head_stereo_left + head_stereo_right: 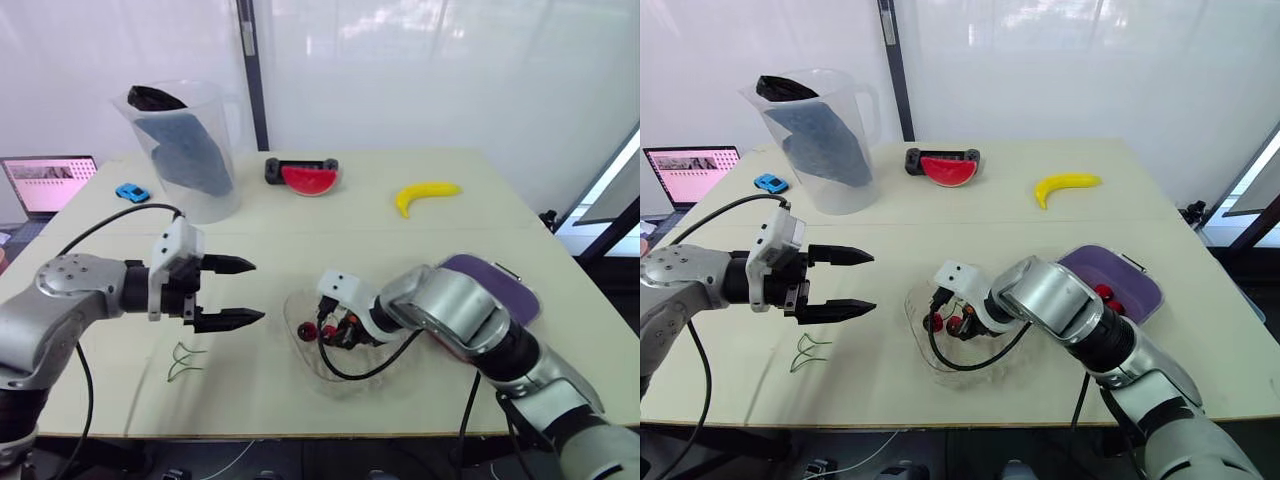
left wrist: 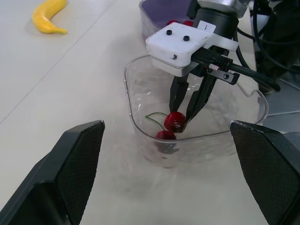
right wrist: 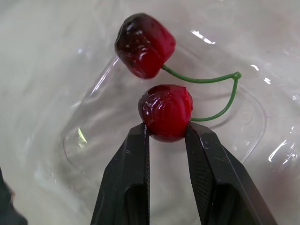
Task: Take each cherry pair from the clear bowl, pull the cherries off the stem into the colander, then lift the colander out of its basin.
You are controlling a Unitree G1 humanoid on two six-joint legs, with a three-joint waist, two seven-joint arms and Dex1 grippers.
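Squeezing: right gripper (image 3: pixel 167 132) is pinching one cherry of the cherry pair (image 3: pixel 165 108) inside the clear bowl (image 2: pixel 127 93).
Waiting: left gripper (image 1: pixel 258 291) is gaping wide nearby.
Feeling: probably light, round and slippery, with a thin bendy stem, so it is needing a soft pinch.

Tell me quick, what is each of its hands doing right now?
Left gripper: open, holding nothing.
Right gripper: shut on a cherry inside the clear bowl.

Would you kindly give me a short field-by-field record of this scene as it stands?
Right hand: in the clear bowl, shut on one cherry of a stemmed pair
Left hand: open, above the table beside the bowl
Purple colander: holds red cherries
Bare stems: on the table near the left hand
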